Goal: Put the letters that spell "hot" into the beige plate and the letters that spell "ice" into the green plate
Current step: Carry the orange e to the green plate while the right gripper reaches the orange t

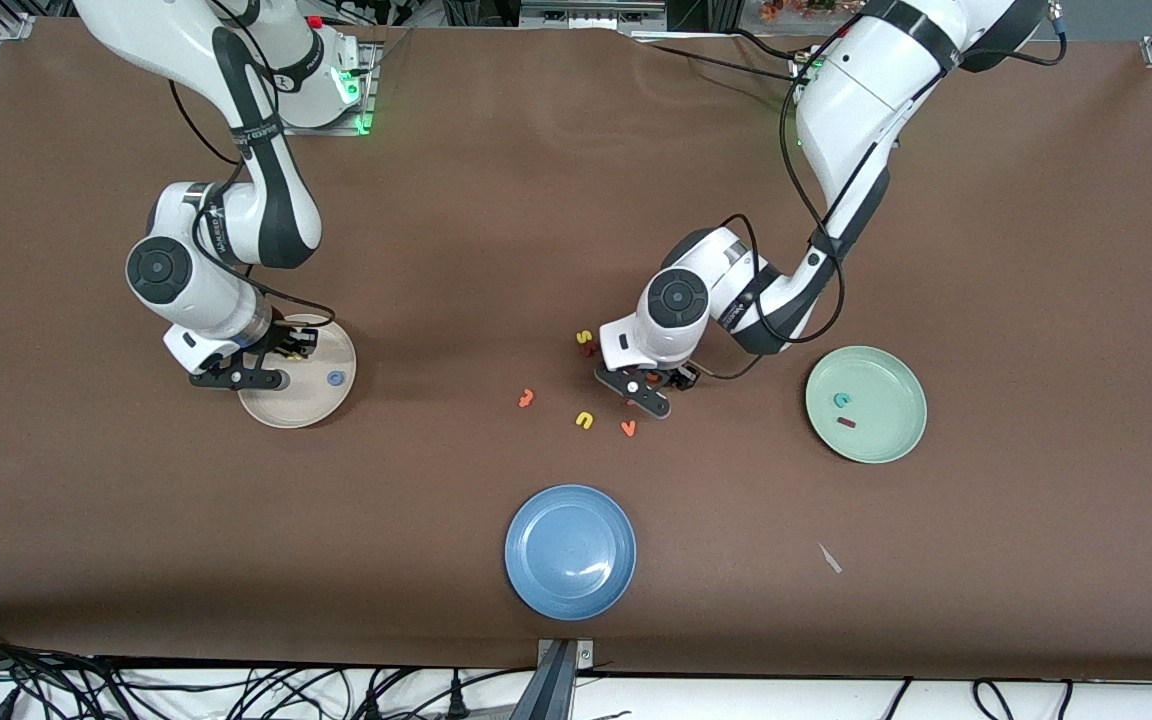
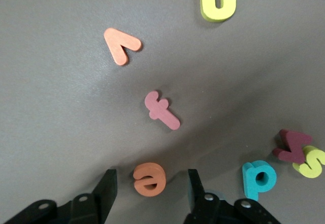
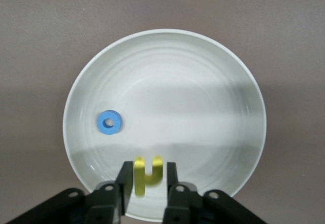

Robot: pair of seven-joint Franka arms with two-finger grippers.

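My right gripper (image 1: 266, 366) hangs low over the beige plate (image 1: 286, 412). Its jaws (image 3: 148, 167) are open, and the yellow "h" (image 3: 147, 176) sits blurred between them, with a small gap beside one finger. The blue "o" (image 3: 109, 123) lies in that plate. My left gripper (image 2: 151, 176) is down at the table, open around the orange "e" (image 2: 149, 179), with a gap on each side. The green plate (image 1: 896, 440) holds the teal "c" (image 1: 842, 401) and the dark red "i" (image 1: 846, 422). The orange "t" (image 1: 526, 398) lies alone on the table.
Other letters lie around the left gripper: a redder t-like one (image 2: 161, 110), an orange "v" (image 2: 122, 45), a yellow "u" (image 2: 218, 0), a teal letter (image 2: 259, 178), a dark red one (image 2: 292, 145) and a yellow "s" (image 2: 311, 162). A blue plate (image 1: 570, 550) sits nearest the front camera.
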